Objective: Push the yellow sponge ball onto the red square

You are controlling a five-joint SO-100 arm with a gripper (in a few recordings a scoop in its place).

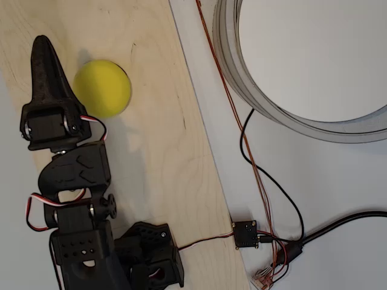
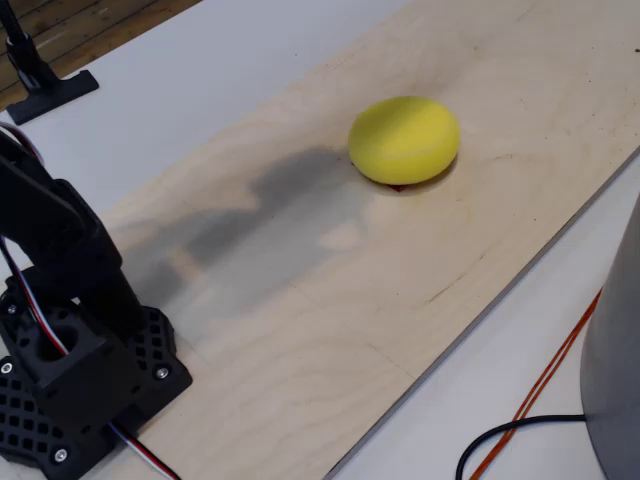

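Yellow sponge ball (image 1: 103, 87) sits on the wooden board (image 1: 163, 157) in the upper left of the overhead view. It is round, bright and not shiny. In the fixed view the ball (image 2: 404, 139) lies in the upper middle of the frame, and a tiny bit of red (image 2: 398, 186) peeks out from under its near edge. It is too small to tell what the red bit is.

The black gripper (image 1: 43, 51) is in the upper left of the overhead view, just to the left of the ball. Its pointed tip aims at the top of the frame. From above it looks like one dark pointed shape, so I cannot tell if the claw is open or closed. It has no hold of the ball. The ball is well below the claw, and they do not touch.

The black arm (image 1: 75, 181) runs down the left side of the overhead view to its base (image 1: 148, 257) at the bottom. In the fixed view the base (image 2: 80, 380) stands at the lower left, on the board's corner.

A grey ring (image 1: 290, 115) lies on the white table (image 1: 338, 181) in the upper right of the overhead view. Black and orange wires (image 1: 266, 181) run down to a small black box (image 1: 245, 234) by the board's edge.
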